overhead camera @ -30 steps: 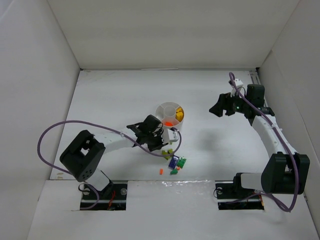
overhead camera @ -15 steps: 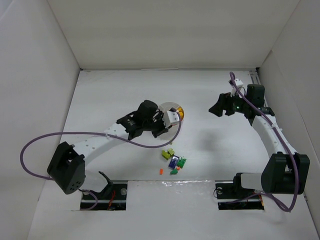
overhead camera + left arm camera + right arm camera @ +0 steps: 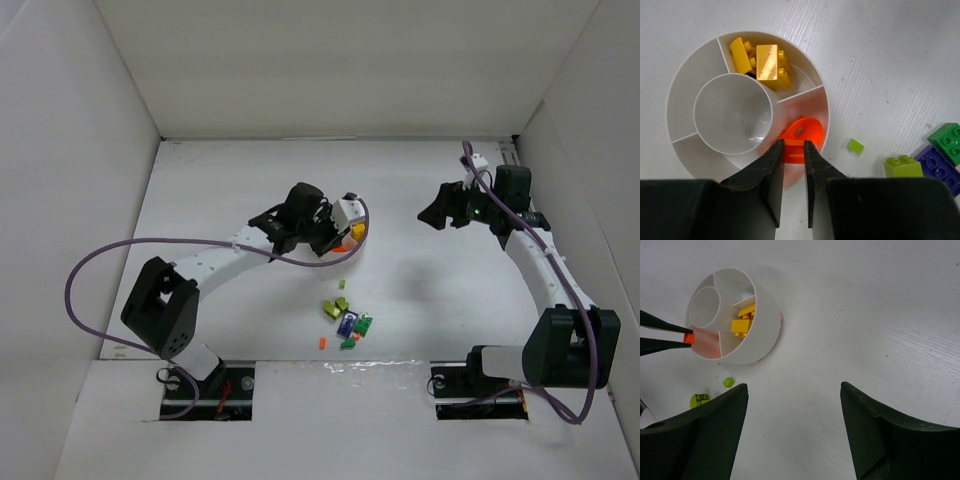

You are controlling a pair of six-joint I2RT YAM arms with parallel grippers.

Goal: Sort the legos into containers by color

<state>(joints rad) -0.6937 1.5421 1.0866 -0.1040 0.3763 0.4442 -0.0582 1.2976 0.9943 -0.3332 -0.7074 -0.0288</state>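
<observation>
My left gripper (image 3: 794, 150) is shut on a small orange brick (image 3: 794, 152) and holds it over the near-right wedge of the round white dish (image 3: 675, 100). That wedge holds an orange round piece (image 3: 804, 130). The wedge beside it holds two yellow bricks (image 3: 767, 61). The centre cup and the left wedges look empty. In the top view my left gripper (image 3: 338, 238) covers most of the dish (image 3: 358, 240). My right gripper (image 3: 434, 214) is open and empty, above bare table to the dish's right. The right wrist view also shows the dish (image 3: 765, 325) and the held orange brick (image 3: 688, 338).
Loose bricks lie on the table in front of the dish: a lime chip (image 3: 342, 284), a lime brick (image 3: 335, 307), a blue one (image 3: 346, 324), a green one (image 3: 363, 323) and a small orange one (image 3: 322, 343). White walls surround the table.
My left arm has swung from the brick pile up to the dish, with the orange brick in its fingers. The right arm has barely moved.
</observation>
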